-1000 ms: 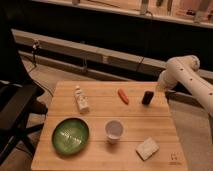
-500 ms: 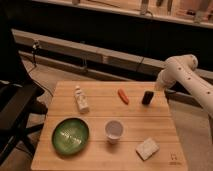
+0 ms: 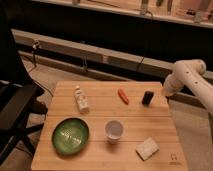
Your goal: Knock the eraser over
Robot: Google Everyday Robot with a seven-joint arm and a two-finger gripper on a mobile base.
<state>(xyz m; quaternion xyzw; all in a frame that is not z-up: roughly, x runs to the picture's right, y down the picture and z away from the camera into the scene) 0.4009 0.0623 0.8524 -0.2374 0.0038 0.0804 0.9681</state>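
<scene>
While hanging just past the bench's [image 3: 90, 155] far right corner, the jaws [image 3: 166, 93] (spread or pressed together, cannot tell) staying clear of the eraser [image 3: 147, 97]; standing upright near the back edge, just right of the carrot [image 3: 123, 96].

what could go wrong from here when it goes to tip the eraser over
The hand sits off the table's right edge, beside the upright eraser.

1. The eraser stands near the far right of the table, so a badly aimed push might send it off rather than just tipping it.

2. The carrot lies just left of the eraser; a sweep leftward could shove the eraser into it or drag it along.
</scene>
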